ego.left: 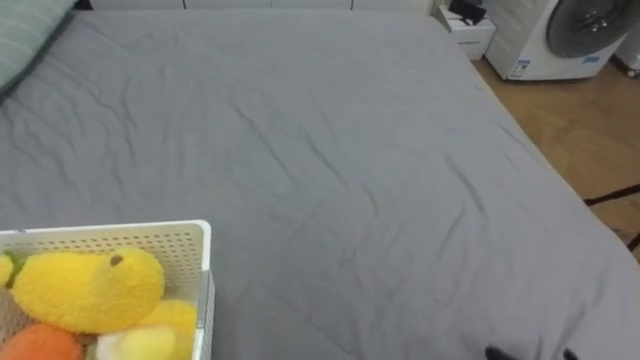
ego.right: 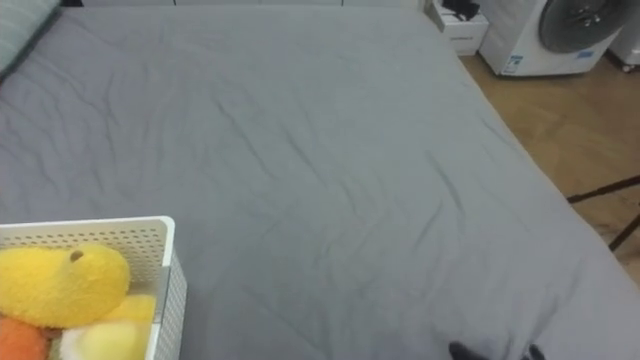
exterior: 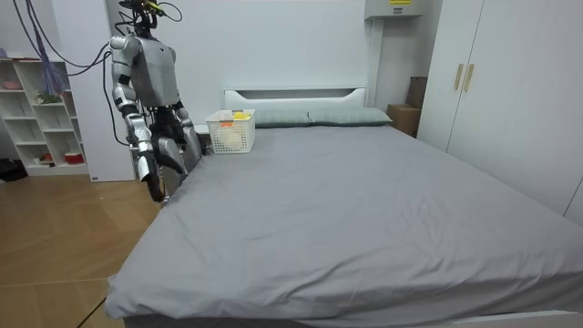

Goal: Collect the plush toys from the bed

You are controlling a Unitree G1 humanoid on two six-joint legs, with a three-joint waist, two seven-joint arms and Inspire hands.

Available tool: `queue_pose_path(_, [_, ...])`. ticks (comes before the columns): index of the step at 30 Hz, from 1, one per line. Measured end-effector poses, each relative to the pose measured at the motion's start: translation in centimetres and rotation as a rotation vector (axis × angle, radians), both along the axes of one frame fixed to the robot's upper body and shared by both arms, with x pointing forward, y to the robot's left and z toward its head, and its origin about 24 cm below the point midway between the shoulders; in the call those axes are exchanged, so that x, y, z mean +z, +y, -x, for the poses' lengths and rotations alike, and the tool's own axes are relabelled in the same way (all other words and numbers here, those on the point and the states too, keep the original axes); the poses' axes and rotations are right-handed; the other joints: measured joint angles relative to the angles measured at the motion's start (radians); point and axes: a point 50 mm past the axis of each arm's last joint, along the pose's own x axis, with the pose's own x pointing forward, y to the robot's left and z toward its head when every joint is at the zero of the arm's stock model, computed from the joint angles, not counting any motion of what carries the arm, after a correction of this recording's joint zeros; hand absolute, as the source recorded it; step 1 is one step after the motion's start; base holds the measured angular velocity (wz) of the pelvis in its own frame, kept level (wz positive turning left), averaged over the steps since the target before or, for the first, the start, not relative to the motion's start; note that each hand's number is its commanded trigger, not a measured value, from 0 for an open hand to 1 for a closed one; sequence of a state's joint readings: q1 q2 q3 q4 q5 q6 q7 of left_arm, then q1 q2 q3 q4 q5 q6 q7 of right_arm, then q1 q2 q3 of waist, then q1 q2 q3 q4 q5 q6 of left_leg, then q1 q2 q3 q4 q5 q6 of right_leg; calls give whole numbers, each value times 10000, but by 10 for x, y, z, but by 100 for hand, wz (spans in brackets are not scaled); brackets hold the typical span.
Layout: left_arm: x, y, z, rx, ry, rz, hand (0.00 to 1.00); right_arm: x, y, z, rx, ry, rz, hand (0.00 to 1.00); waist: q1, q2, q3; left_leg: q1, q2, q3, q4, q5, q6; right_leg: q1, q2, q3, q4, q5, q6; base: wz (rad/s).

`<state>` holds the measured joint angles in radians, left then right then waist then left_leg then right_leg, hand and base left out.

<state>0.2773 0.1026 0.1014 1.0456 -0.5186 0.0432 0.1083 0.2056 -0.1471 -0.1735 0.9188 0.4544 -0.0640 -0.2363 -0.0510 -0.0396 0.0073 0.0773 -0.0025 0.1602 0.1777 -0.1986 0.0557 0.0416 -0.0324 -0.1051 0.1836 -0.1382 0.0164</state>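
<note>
Bright, diffuse, even light overall; bed (ego.left: 350,170) shows soft shading along its creases; walls (exterior: 291,46) evenly lit.

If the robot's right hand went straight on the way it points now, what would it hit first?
Probably the grey bed: in the room view the right hand points at a slant toward the bed, at its edge, though depth is unclear.
</note>
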Motion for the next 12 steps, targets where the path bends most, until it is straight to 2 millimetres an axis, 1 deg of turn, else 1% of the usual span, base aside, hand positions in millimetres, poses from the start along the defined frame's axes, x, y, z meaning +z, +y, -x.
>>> queue_pose_path(1, [0, 0, 1, -2, 24, -4, 0, -4, 2, 9, 48, 402, -43, 0, 15, 29, 9, 21, -1, 1, -34, 0, -2, 51, 1, 0, 3, -17, -2, 0])
queue_pose_path(2, [0, -1, 4, 13, 112, -21, 0, -9, 4, 25, 106, 1123, -92, 0, 49, 76, -18, 78, -7, -3, -82, -3, -8, 100, 4, 0, 5, -47, -1, 0])
queue_pose_path(3, [-1, -2, 5, 39, 185, -71, 0, -12, 5, 35, 116, 1602, -94, 0, 43, 154, -5, 108, -14, -5, -100, -3, -9, 94, -1, 0, 10, -68, 0, 0])
queue_pose_path(4, [-1, -2, 4, 48, 193, -90, 0, -14, 6, 44, 100, 1980, -66, 0, 23, 183, -21, 119, -18, -35, -100, -3, -9, 87, -10, -41, 0, -67, 0, 3])
queue_pose_path(5, [-1, -2, 4, 46, 203, -91, 0, -15, 6, 47, 61, 2142, -102, 0, 17, 222, -19, 121, -24, -72, -101, -3, -9, 97, -17, -69, 0, -70, -1, 9])
queue_pose_path(6, [-1, -2, 4, -3, 265, -93, 0, -17, 7, 55, 7, 2490, -205, 0, 25, 211, -7, 138, -36, -116, -102, -2, -10, 118, -26, -85, 25, -106, 0, 10])
queue_pose_path(7, [-2, -3, 5, -23, 306, -91, 0, -18, 8, 59, 22, 2647, -267, 0, 39, 213, -1, 142, -41, -134, -104, -1, -10, 122, -26, -83, 35, -124, 1, 9])
queue_pose_path(8, [-2, -3, 6, -119, 378, -111, 0, -19, 10, 63, 167, 2919, -422, 0, 76, 233, -15, 152, -42, -146, -111, 0, -13, 128, -24, -79, 41, -144, 4, 4])
queue_pose_path(11, [-2, -2, 6, -574, 490, -230, 0, -22, 15, 65, 852, 3252, -860, 0, 170, 276, -14, 182, -40, -161, -117, 5, -21, 161, -29, -134, 27, -146, -5, 2])
queue_pose_path(12, [-2, -2, 6, -856, 537, -299, 0, -24, 18, 66, 1361, 3497, -1002, 0, 230, 278, -8, 204, -42, -206, -117, 5, -22, 220, -36, -198, 3, -149, -8, 5])
